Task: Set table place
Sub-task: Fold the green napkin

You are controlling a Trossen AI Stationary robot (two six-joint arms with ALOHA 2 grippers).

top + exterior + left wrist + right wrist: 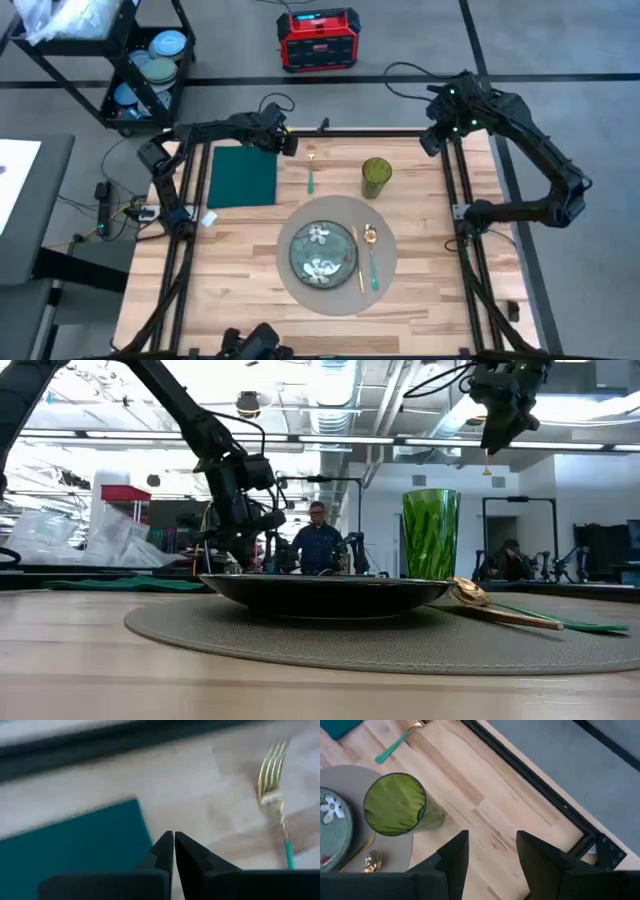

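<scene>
A round grey placemat (335, 300) lies on the wooden table (240, 270). On it rest a floral plate (322, 250) and, right of the plate, a gold spoon with a green handle (372, 252) and a gold knife (358, 255). A green glass (376, 177) stands at the mat's far right edge. A gold fork (274, 790) lies between the glass and a dark green napkin (243, 176). My left gripper (174, 847) is shut, holds nothing, and hovers by the napkin's far right corner. My right gripper (492, 855) is open, high over the table's far right corner.
A dark cart (150, 65) with bowls stands beyond the far left corner. A red box (318, 38) sits on the floor behind the table. The black rail frame (462, 230) runs along the table's sides. A person (318, 540) sits in the room beyond.
</scene>
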